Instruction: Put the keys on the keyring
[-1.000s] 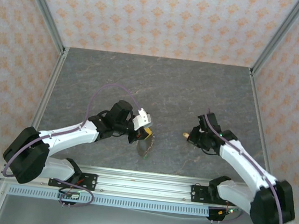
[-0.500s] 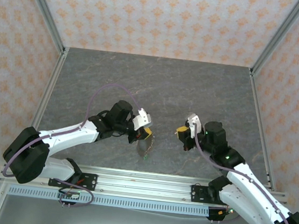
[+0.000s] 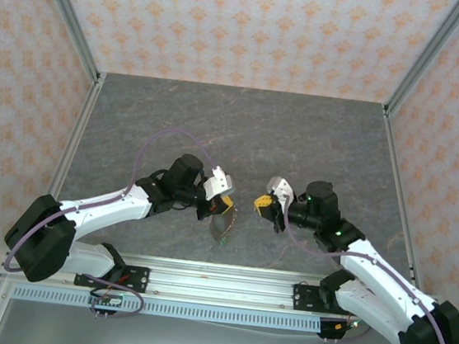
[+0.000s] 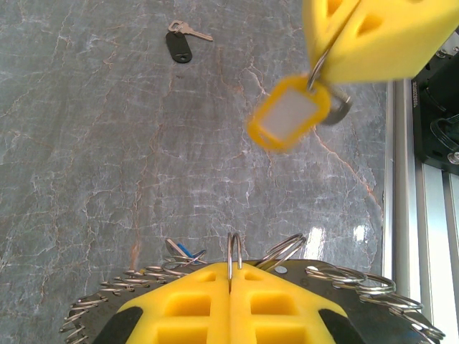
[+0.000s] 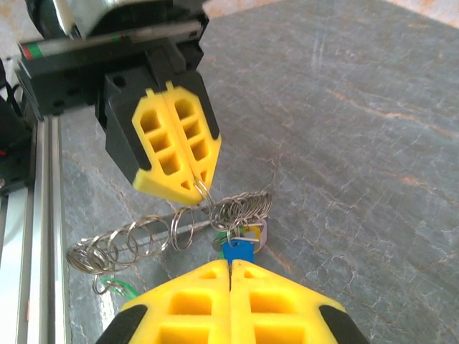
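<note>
Keyring (image 5: 154,240) of looped metal wire clenched in left claw (image 4: 231,276), yellow-tagged key (image 4: 290,113) pinched in right claw (image 5: 231,269)

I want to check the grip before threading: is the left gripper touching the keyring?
Touching. The left wrist view shows the left gripper shut, with a thin metal loop of the keyring pinched at its tip.

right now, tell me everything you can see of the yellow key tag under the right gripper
The yellow key tag is a rounded rectangle, plastic by its look, with a white insert in a yellow frame. It hangs tilted and blurred from a thin metal ring pinched in the shut right gripper, above the table. A grey metal piece, probably its key, peeks out behind it.
</note>
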You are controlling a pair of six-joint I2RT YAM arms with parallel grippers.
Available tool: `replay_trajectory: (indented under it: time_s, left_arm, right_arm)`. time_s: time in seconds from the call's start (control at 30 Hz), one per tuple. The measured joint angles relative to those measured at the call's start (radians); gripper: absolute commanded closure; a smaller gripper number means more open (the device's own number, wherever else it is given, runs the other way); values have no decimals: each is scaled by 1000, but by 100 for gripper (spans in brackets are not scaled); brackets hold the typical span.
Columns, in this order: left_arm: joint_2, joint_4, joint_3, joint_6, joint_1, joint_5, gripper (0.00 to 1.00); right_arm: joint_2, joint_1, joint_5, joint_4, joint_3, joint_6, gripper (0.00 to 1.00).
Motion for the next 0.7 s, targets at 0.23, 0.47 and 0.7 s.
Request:
replay_trajectory:
  time_s: [0.23, 0.47, 0.7]
  left_arm:
    - [0, 0, 0, 0, 0, 0, 100]
    - [0, 0, 0, 0, 0, 0, 100]
    - [0, 0, 0, 0, 0, 0, 100]
  right_arm:
    - [108, 10, -11, 47, 18, -43, 100]
    - [204, 32, -89, 112, 38, -50, 100]
    - [245, 39, -166, 166, 49, -30, 100]
